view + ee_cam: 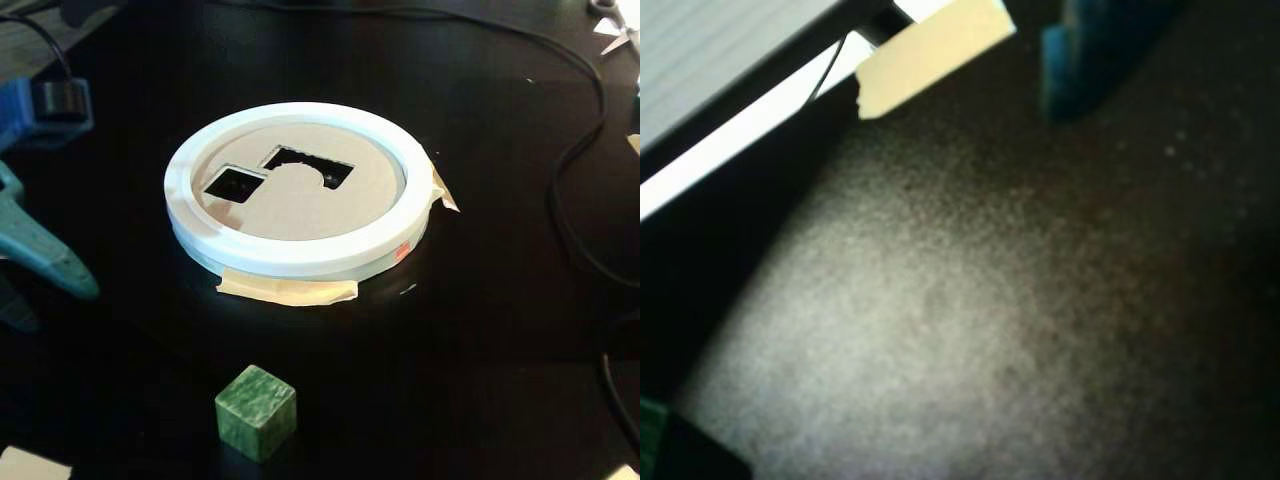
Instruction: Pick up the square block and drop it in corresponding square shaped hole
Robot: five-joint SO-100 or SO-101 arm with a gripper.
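Note:
In the fixed view the square block (255,411), a green marbled cube, rests on the black table near the front, apart from everything. Behind it lies the white ring (300,255) round a tan panel. The square shaped hole (236,185) is on the panel's left, beside a larger notched cutout (310,166). My blue gripper (85,288) enters at the left edge, well left of the ring and block, holding nothing. Only one finger (45,250) shows clearly. The blurred wrist view shows one blue finger (1090,60) at the top over bare table.
Masking tape (290,290) holds the ring down at its front and right. Black cables (575,200) run along the table's right side. In the wrist view a tape piece (930,55) sticks out at the table edge, and a blurred green patch (650,435) sits bottom left.

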